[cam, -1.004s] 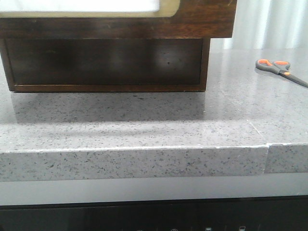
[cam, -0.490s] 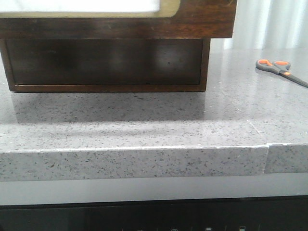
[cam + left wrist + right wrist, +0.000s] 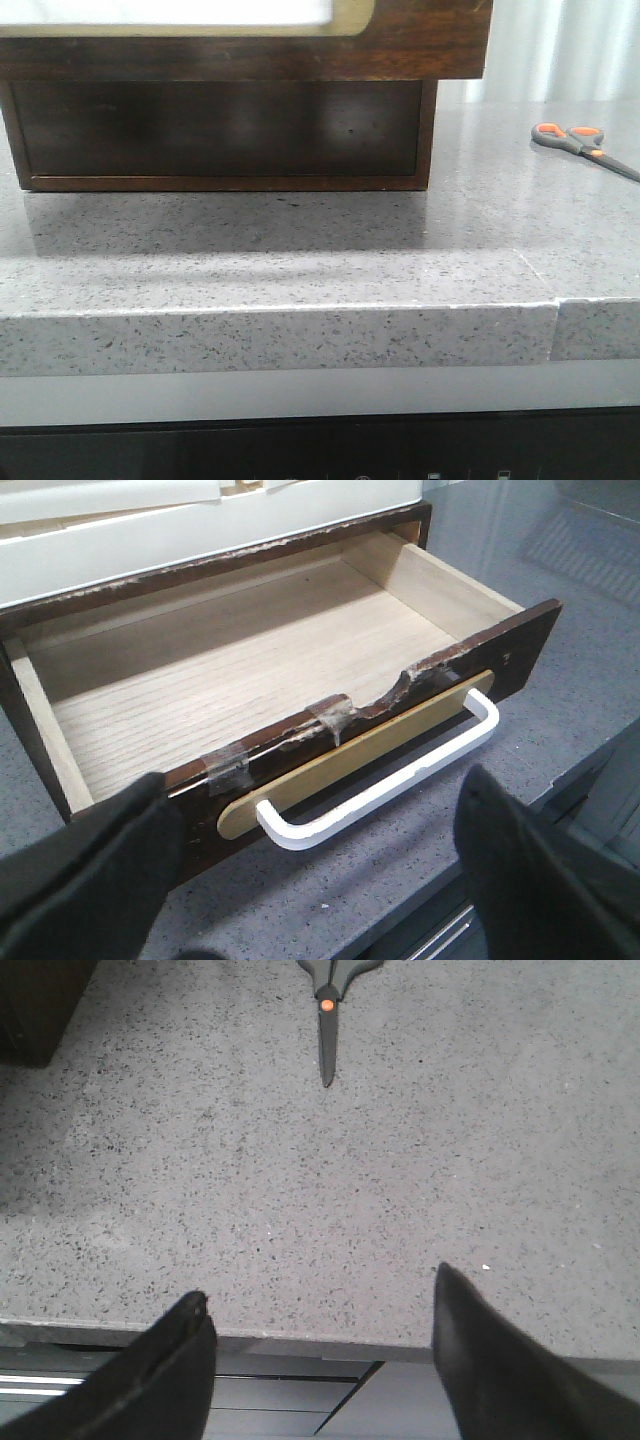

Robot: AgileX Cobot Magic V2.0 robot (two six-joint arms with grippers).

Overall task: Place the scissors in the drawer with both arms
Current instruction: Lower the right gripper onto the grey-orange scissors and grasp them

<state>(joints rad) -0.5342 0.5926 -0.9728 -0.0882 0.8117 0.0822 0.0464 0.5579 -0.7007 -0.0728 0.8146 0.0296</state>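
Drawer [image 3: 250, 670] pulled open; scissors [image 3: 583, 147] near counter's [image 3: 300, 270] right edge.

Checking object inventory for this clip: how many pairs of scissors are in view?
1. The scissors lie flat on the grey countertop, to the right of the open drawer and outside it. The drawer's visible interior holds none; none is in either claw.

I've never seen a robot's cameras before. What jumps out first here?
A wide wooden drawer stands pulled open and empty, with a white handle on its chipped front. Small orange-and-grey scissors lie alone on the speckled grey counter, to its right. Both black grippers, left and right, hang open.
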